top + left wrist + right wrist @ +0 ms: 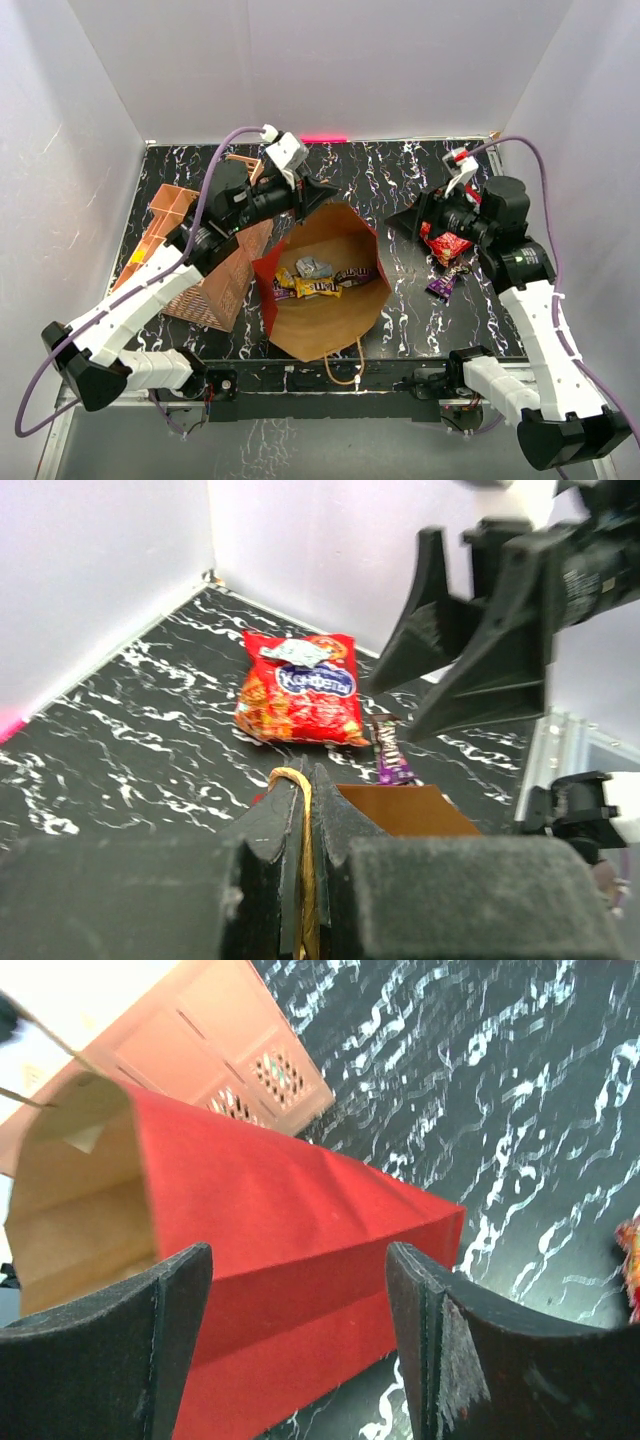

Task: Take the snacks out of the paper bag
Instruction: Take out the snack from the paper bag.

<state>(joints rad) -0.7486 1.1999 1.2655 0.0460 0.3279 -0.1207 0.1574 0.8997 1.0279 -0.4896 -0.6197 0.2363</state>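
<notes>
The paper bag [325, 320] stands open-mouthed in the middle of the dark marbled worktop [400, 170], brown inside facing up, and there is plenty in it: small candy packets [322, 285] in yellow, brown, purple and silver lie on its floor. The left claw [318, 190] is at the bag's far rim, and the left wrist view shows it pressed together on the thin twisted handle [300, 800], the loop running right between the fingers. Over on the right, the red cookie bag [447, 245] with its blue logo lies flat on the worktop outside the paper bag, a purple packet [440, 287] just beside its near edge. The right claw [405, 220] hangs spread wide with nothing in it, pointing at the bag's red side. A pink organizer [200, 260] sits against the bag's left side.
</notes>
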